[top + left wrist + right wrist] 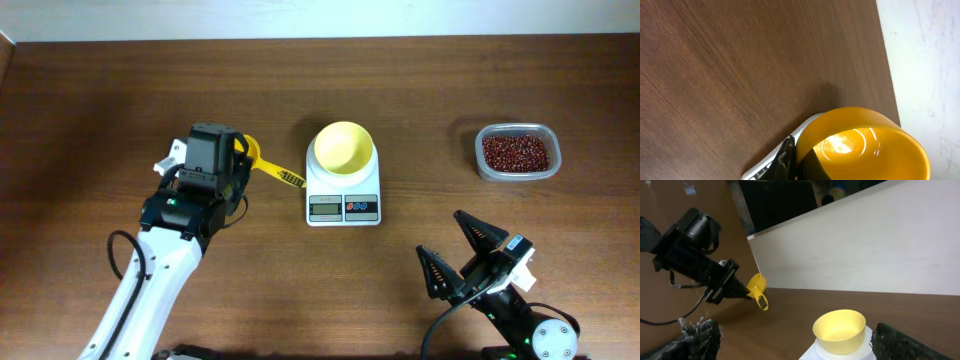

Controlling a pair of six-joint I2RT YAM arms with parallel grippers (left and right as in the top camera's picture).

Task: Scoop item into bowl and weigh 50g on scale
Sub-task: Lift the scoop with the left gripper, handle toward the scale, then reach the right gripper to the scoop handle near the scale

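The empty pale yellow bowl (344, 148) stands on the white scale (343, 207); both also show in the right wrist view, the bowl (839, 330) on the scale (810, 355). The red-brown beans (516, 152) fill a clear tub (482, 165) at the right. My left gripper (236, 165) is shut on a yellow scoop (266, 166) and holds it above the table, left of the scale. The left wrist view shows the scoop's empty cup (865, 147) at the jaws (799, 165). My right gripper (458, 248) is open and empty, near the front edge, its jaws (800, 345) facing the bowl.
The brown wooden table (100, 100) ends at a white wall (880, 245) at the back. The left arm (692, 255) with the scoop (759, 294) hangs over the table left of the scale.
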